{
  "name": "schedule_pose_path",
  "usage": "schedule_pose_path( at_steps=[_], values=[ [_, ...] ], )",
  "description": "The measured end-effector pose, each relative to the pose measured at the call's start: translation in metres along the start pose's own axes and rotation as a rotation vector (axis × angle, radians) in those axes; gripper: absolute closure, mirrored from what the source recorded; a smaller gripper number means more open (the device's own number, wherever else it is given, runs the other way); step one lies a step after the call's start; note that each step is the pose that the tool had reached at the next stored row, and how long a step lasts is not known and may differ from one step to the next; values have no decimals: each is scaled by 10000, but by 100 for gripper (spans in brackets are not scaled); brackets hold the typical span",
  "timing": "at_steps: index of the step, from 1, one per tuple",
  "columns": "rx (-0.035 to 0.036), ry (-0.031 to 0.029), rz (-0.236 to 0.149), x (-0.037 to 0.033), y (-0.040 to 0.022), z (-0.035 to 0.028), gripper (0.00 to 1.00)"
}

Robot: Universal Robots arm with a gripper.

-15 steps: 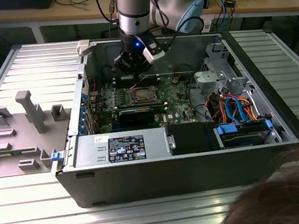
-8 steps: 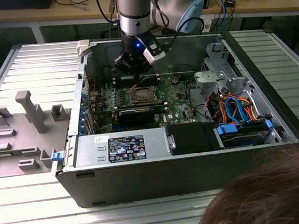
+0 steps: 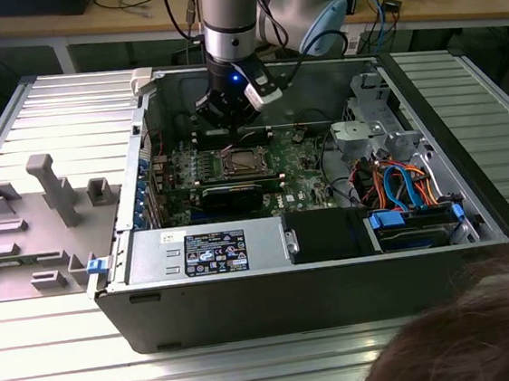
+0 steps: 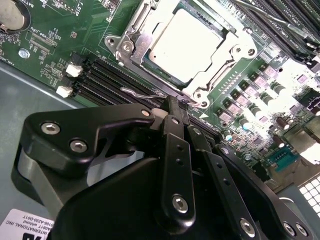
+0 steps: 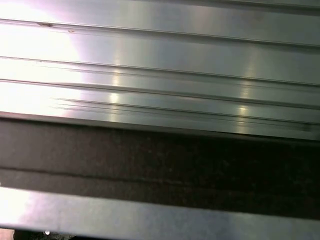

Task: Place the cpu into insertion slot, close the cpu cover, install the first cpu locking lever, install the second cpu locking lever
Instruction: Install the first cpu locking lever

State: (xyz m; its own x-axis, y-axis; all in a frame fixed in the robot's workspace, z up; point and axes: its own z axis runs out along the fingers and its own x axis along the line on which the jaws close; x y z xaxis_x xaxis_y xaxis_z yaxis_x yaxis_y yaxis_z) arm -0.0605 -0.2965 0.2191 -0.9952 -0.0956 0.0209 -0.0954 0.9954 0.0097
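a robot arm with silver-grey cylindrical segments and a pale blue cap on one joint. at its wrist a small blue light glows, beside a white block with black cables looping past it. the gripper is matte black: flat angular link plates joined by round silver screws, with two narrow fingers carrying small holes. a white label with print sits on the grey computer case behind it.

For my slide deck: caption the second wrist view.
Gripper shut beside the covered cpu, at a wire locking lever on the green board.
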Motion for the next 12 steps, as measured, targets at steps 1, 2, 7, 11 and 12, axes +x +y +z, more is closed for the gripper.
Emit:
schedule_pose_path(
  at_steps=[1,2,7,11,12],
  values=[
    [0,0,1,-1,0,2,89],
    [0,0,3,-2,0,6,89],
    [0,0,1,-4,0,20,89],
    [0,-1,2,-5,-1,29,89],
    [0,0,1,-5,-1,31,89]
  ],
)
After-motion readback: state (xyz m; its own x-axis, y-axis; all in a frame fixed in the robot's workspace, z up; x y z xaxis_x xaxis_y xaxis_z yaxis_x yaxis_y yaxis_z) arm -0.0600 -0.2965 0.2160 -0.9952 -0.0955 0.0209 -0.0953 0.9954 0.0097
